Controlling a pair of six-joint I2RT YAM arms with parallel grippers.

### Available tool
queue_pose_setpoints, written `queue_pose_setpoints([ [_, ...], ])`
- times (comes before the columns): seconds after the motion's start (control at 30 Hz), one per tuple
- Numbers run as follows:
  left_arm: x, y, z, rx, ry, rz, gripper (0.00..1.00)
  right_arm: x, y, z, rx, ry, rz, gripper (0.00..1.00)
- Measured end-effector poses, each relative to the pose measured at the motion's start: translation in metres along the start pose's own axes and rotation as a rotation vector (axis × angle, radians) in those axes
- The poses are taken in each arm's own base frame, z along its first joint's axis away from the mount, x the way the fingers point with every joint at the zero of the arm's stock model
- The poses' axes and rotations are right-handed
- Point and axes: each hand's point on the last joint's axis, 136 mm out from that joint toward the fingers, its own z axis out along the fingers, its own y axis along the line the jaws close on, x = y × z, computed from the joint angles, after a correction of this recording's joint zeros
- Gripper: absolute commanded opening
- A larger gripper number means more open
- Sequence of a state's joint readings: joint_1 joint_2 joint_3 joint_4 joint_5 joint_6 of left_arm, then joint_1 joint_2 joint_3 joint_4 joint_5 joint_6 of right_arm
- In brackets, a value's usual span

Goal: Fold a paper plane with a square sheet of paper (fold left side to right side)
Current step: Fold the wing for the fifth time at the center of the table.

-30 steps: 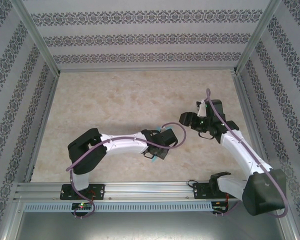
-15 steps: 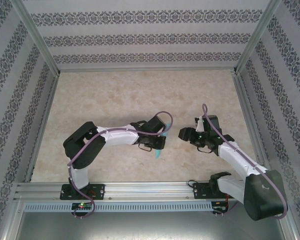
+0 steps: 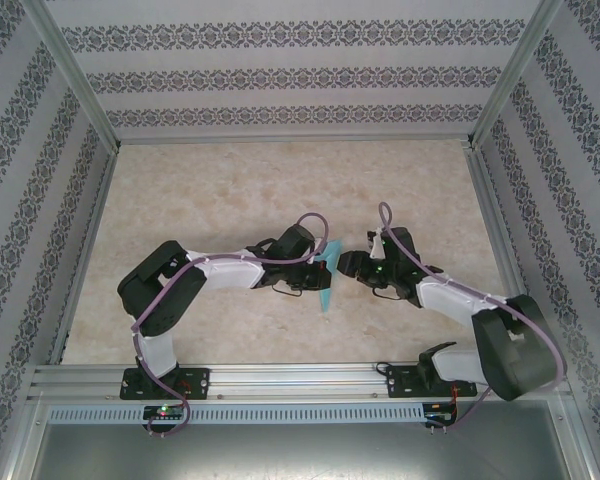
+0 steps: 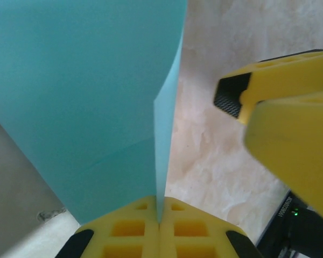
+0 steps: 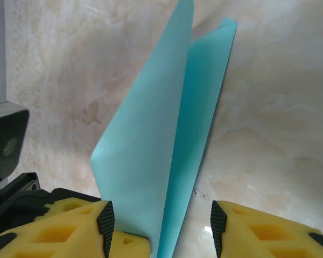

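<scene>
The turquoise sheet of paper point(image 3: 326, 283) is folded along a centre crease into a slim pointed paper plane and is held up off the table. My left gripper point(image 4: 160, 223) is shut on its lower edge, and the paper point(image 4: 86, 107) rises as two flaps from the pinched jaws. My right gripper point(image 5: 159, 221) is open, and the paper point(image 5: 156, 145) stands just ahead of its fingers. In the top view the left gripper point(image 3: 318, 264) and the right gripper point(image 3: 342, 265) nearly meet at the paper near the table's middle.
The marble-patterned table point(image 3: 230, 190) is bare around the arms. Patterned walls enclose it on three sides, and an aluminium rail point(image 3: 280, 378) runs along the near edge by the arm bases.
The left gripper carried the paper to the right and turned it upright. The right arm swung left and down until its fingers were just short of the paper, its jaws narrowing somewhat.
</scene>
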State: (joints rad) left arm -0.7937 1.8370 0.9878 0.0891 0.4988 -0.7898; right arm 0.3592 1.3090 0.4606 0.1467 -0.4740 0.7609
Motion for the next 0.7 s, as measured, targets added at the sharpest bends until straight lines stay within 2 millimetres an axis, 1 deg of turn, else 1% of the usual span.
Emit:
queue_pose_setpoints([
  [0.17, 0.002, 0.008, 0.000, 0.019, -0.002, -0.043, 0.07, 0.003, -0.001, 0.014, 0.008, 0.028, 0.012, 0.52],
  [0.43, 0.000, 0.001, 0.000, 0.065, -0.012, -0.052, 0.07, -0.005, -0.001, 0.031, 0.022, 0.040, 0.017, 0.52],
  [0.7, -0.002, 0.001, -0.001, 0.074, -0.020, -0.066, 0.15, -0.004, -0.006, 0.042, 0.059, 0.066, 0.031, 0.50],
])
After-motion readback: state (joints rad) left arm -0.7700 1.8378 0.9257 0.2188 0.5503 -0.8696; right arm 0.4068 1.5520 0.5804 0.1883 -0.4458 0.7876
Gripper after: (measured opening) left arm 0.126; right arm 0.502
